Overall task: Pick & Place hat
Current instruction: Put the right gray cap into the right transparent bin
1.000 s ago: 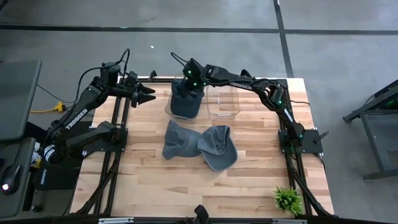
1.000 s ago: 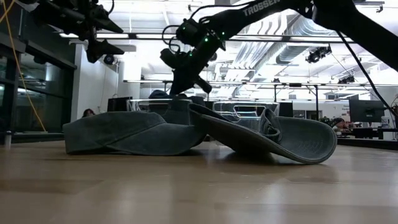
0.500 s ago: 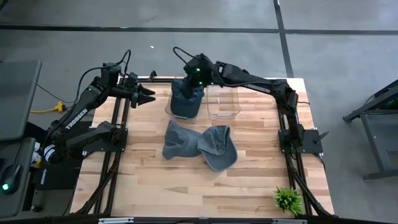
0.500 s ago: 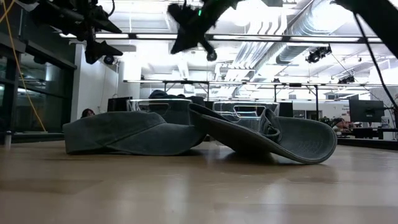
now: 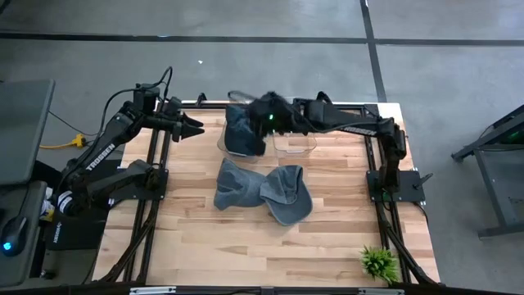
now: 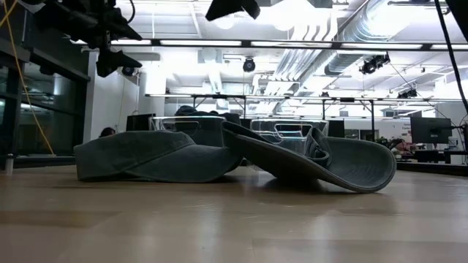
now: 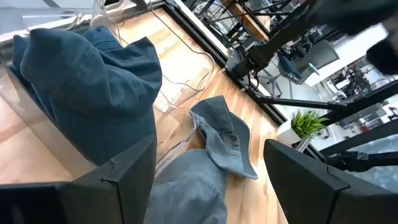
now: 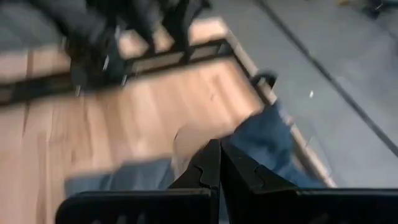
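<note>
- On my left, my left gripper [image 5: 196, 129] hangs over the table's back-left corner with its fingers [image 7: 118, 180] spread and nothing between them, pointing rightward at the bin.
- Just beside its tips stands the left clear bin [image 5: 223, 141], with a blue hat [image 5: 244, 131] stuffed upright inside; in the left wrist view that hat [image 7: 87, 93] bulges above the bin wall.
- Toward the middle of the wooden table [image 5: 205, 246], nearer the front than the bins, two loose hats lie flat and touching. The left hat [image 5: 233, 184] and the right hat [image 5: 286, 192] form one band whose long axis runs left to right across the table.
- From table height the same pair shows as the low left mound [image 6: 146, 157] and the right one with its brim tipped up [image 6: 344, 164].
- Above the gap between the bins sits my right gripper [image 5: 266, 119], fingers [image 8: 214, 171] pressed together and holding nothing, lifted high over the binned hat.
- Beside it, the right clear bin [image 5: 296, 141] looks empty.
- My right arm stretches nearly straight leftward from its base at the table's right edge, wrist raised.
- I judge the loose hats lie forward of and below my shut fingers, roughly equally near to either arm. I would need to part the fingers and descend toward a brim.
</note>
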Controlling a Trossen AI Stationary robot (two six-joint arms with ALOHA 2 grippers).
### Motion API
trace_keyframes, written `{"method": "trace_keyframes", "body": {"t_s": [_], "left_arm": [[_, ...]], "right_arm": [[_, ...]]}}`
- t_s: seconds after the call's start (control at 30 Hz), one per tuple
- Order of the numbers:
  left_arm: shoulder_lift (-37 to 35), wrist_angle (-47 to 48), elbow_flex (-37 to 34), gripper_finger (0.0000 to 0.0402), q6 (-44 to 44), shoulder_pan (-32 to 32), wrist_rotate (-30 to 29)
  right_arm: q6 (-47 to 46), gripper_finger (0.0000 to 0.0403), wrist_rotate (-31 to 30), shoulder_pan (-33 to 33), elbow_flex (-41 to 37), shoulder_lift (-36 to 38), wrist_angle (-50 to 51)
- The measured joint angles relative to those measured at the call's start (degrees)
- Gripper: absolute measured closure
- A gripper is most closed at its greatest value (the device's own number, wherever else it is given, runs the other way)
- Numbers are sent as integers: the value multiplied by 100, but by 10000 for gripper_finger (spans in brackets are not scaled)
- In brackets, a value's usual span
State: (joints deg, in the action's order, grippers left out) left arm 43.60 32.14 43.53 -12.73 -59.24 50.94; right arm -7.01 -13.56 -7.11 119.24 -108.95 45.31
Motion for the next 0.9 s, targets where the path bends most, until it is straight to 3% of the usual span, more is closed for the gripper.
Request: {"method": "trace_keyframes", "body": {"t_s": [0.13,0.4,0.9], "left_arm": [[-179,-19,0,129,79,1,-22],[-895,535,-117,129,258,0,-69],[-2839,1185,-908,129,-494,0,-18]], "right_arm": [[-105,403,3,258,-7,-19,622],[-204,403,160,821,-132,-40,670],[-1754,403,289,1476,-3587,1116,-1651]]}}
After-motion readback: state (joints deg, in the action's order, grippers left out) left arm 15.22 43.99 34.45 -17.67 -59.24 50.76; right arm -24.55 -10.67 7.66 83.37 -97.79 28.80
